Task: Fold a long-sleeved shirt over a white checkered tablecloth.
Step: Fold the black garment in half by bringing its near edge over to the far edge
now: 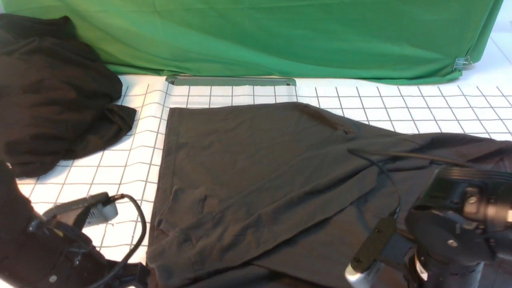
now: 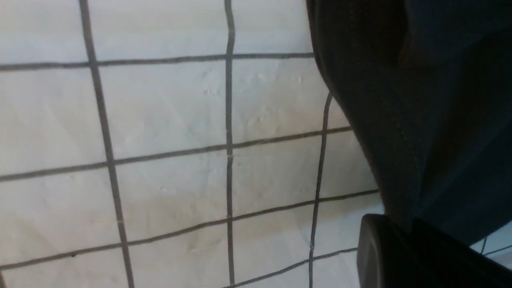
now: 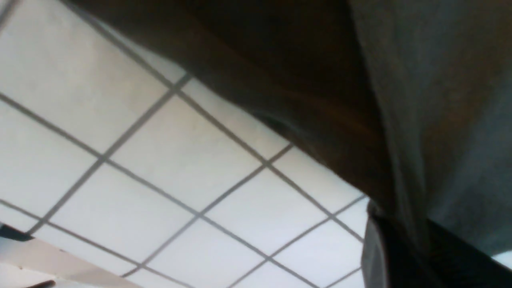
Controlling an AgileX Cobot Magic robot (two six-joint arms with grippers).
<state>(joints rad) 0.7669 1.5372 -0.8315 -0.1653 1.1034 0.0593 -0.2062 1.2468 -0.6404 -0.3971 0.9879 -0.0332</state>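
The left claw (image 2: pixel 408 244) is pressed together on a hemmed edge of the shirt (image 2: pixel 420 120): dark cloth with a line of stitching runs down into the gap between its black fingers (image 2: pixel 380 248). Just beside that pinch the tablecloth (image 2: pixel 168 120) lies bare, its grey grid a little wavy and the white scuffed. The right claw (image 3: pixel 416 252) is pressed together too, pinching another part of the shirt, which rises from it in a sheet held above the grid.

In the front view neither claw's tips show. The left arm (image 1: pixel 48 248) sits at the near left, by the shirt's near left corner. The right arm (image 1: pixel 452 236) is at the near right, over the shirt. The shirt covers the middle of the tabletop, mostly flat, with its far edge straight and near a grey bar (image 1: pixel 232 81). A diagonal fold crosses its near half, and its right side rises in a ridge running off to the right. A black heap (image 1: pixel 52 92) lies at the far left, apart from the shirt. A green backdrop (image 1: pixel 280 36) hangs behind.
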